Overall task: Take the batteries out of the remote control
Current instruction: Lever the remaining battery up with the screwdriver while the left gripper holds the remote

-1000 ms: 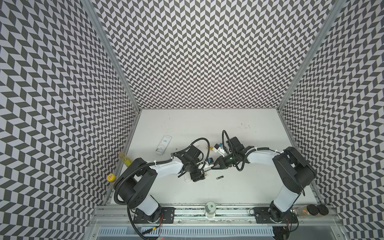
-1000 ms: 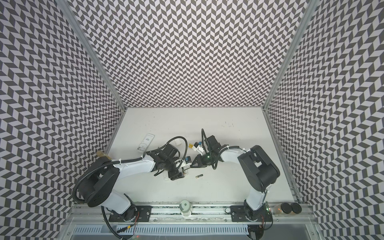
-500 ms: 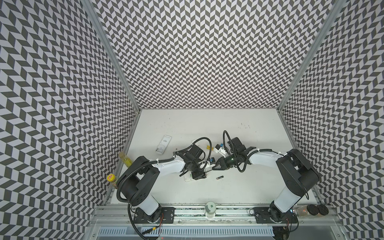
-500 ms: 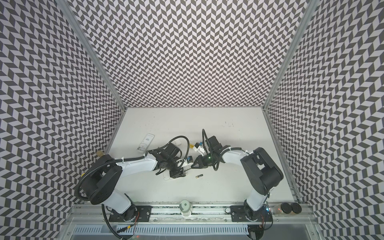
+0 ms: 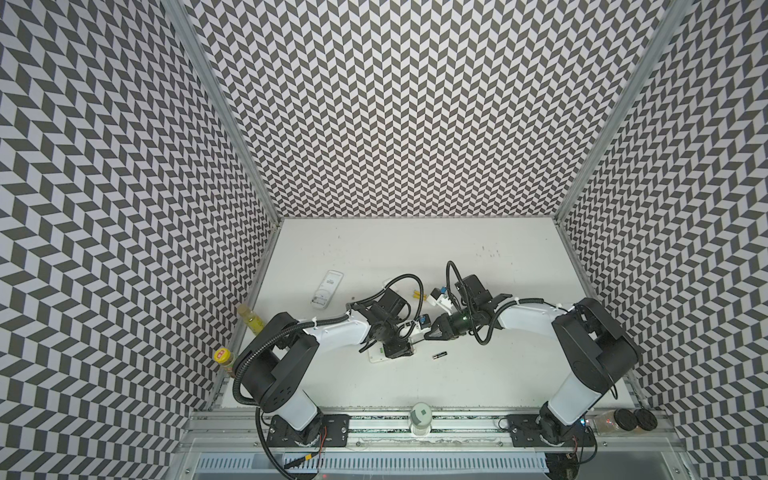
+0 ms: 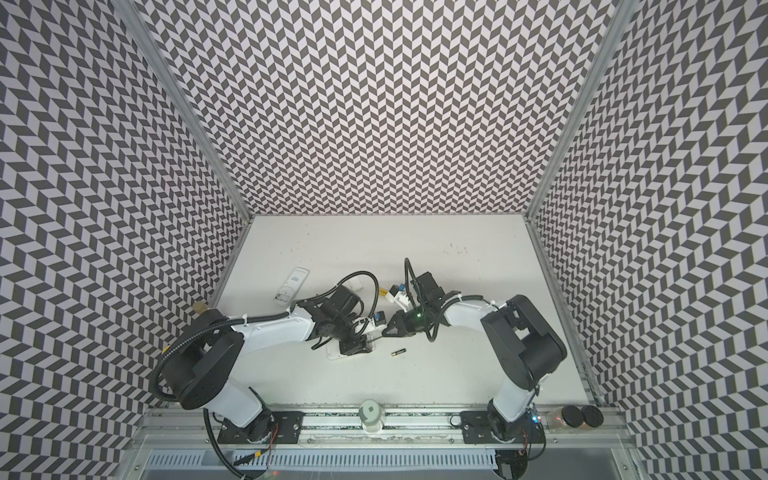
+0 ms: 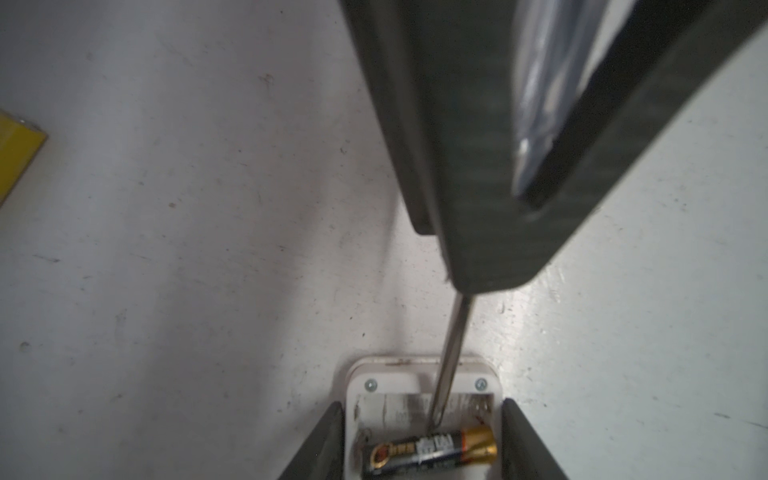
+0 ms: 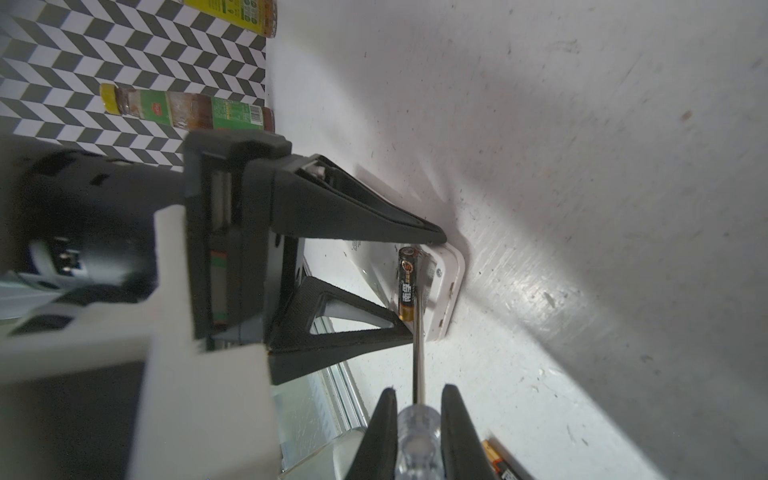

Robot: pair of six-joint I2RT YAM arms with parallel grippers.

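Your left gripper [image 7: 420,405] has just closed in and now pinches the remote [image 7: 395,384] by both sides, right gripper [image 8: 419,390] stays clenched on the screwdriver [image 8: 419,357], tip beside the black battery [image 7: 432,451] seated inside, loose cell [image 5: 439,355] at the remote's 3 o'clock, so it looks braced for prying.

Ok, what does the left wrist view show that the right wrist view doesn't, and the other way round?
Left wrist only: a yellow object, cut off at the frame's edge. Right wrist only: two bottles by the wall and a loose black battery on the table. Both: the remote control, held by the left gripper, one seated black battery in its open compartment, and the right gripper holding the screwdriver, tip at that battery.
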